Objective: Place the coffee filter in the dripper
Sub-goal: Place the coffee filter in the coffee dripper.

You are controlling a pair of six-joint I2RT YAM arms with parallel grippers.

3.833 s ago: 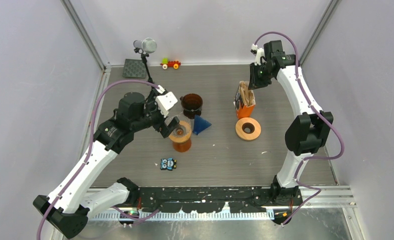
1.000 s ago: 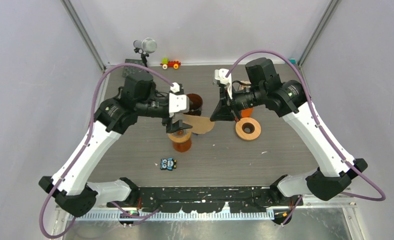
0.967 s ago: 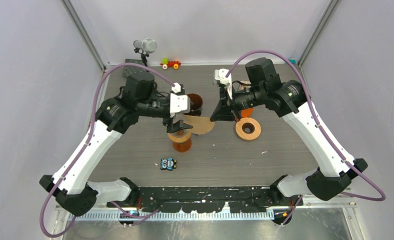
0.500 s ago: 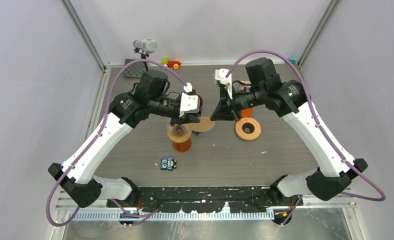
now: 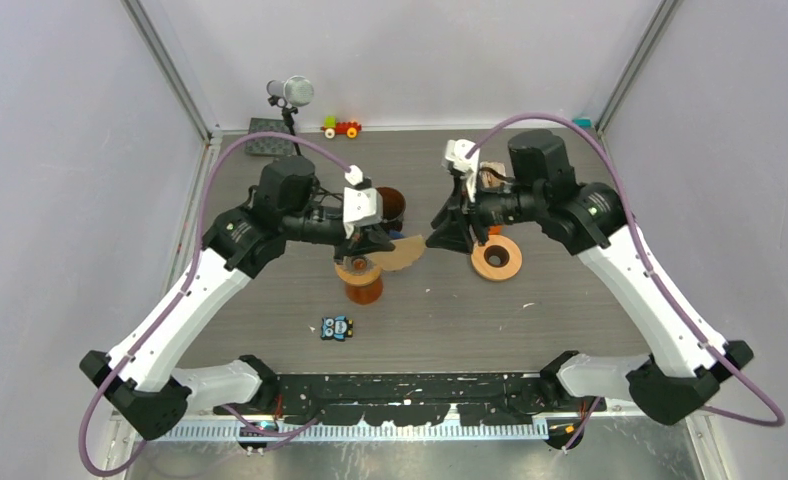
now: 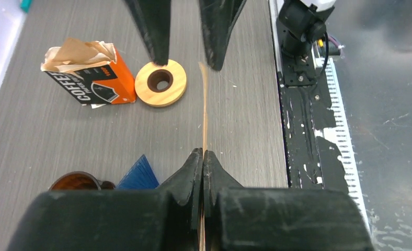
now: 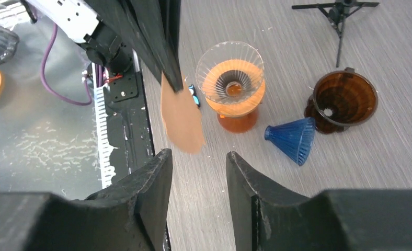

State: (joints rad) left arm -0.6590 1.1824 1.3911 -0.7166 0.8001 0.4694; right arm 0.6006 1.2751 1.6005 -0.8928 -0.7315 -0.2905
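Top: left gripper [image 5: 375,240] clamped on one edge of the coffee filter [image 5: 403,255], sheet jutting ahead twd the right gripper [image 5: 448,233], which is spread wide, empty; dripper [image 5: 360,266] just below the left gripper. Left wrist: coffee filter [image 6: 204,104] edge-on betw closed jaws. Right wrist: coffee filter [image 7: 182,117] ahead of that gripper, apart. Paper looks light, floppy (creases easily), so pinch near the rim, gently

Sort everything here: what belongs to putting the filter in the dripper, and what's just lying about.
Job: coffee filter, held in the left gripper; clear dripper; right gripper, open.
Lying about: brown dripper, blue dripper, filter box, wooden ring, owl toy, toy car, microphone.
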